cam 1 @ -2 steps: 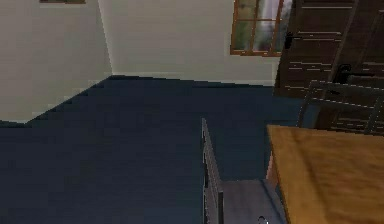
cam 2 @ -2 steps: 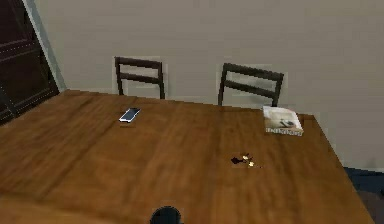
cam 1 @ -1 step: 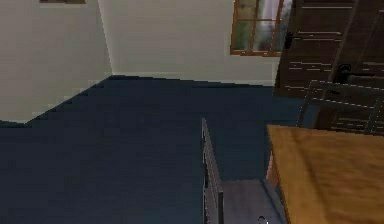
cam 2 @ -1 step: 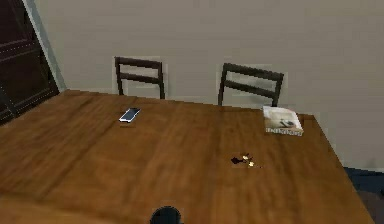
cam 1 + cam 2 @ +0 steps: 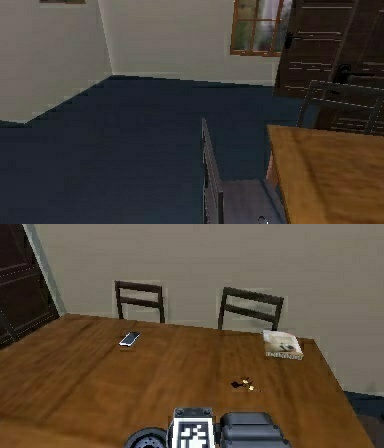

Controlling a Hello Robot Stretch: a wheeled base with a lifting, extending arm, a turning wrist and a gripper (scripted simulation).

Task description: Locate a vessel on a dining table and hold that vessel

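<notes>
- At the bottom edge of the arm side view I see a white marker square (image 5: 193, 432). Just left of it is a dark rounded body that I take for the hand (image 5: 148, 438).
- Its far end is cut off at that edge, so I cannot tell whether the hand grasps anything.
- The wooden bench (image 5: 80, 374) spreads out beyond the hand.
- Nearest the hand, beyond it and to its right, a small dark blob (image 5: 241, 382) with a pale speck lies on the bench. It is too small to name, and I cannot tell whether it is the vessel.
- Farther out, a little left of the hand, lies a flat pale slab (image 5: 130, 339), perhaps a phone.
- Well out to the hand's right, near the bench's far corner, a book (image 5: 283, 345) lies flat.
- Two dark chairs stand at the bench's far edge, a left chair (image 5: 138, 301) and a right chair (image 5: 250, 309).
- In the forward view the bench corner (image 5: 330, 165) sits at lower right, with a chair back (image 5: 212, 175) beside it on a dark blue floor (image 5: 120, 130).
</notes>
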